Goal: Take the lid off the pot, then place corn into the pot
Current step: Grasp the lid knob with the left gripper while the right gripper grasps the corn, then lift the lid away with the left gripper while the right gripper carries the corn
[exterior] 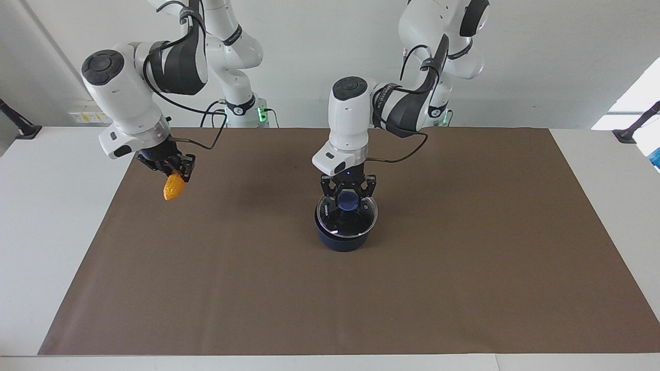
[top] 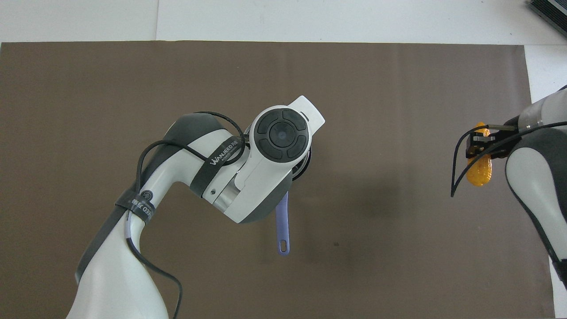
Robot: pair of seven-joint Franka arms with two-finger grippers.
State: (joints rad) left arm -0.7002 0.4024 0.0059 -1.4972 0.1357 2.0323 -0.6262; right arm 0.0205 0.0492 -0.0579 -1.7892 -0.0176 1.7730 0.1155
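Two glossy white robot arms with dark grey joint bands, round black end caps, looping black cables and black grippers.

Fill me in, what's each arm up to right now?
The left gripper is down on the blue knob of the lid, which looks slightly tilted on the pot at the middle of the brown mat; whether it has started to lift is hard to tell. The right gripper holds the corn in the air over the mat's edge at the right arm's end of the table. The corn is not yet in the pot.
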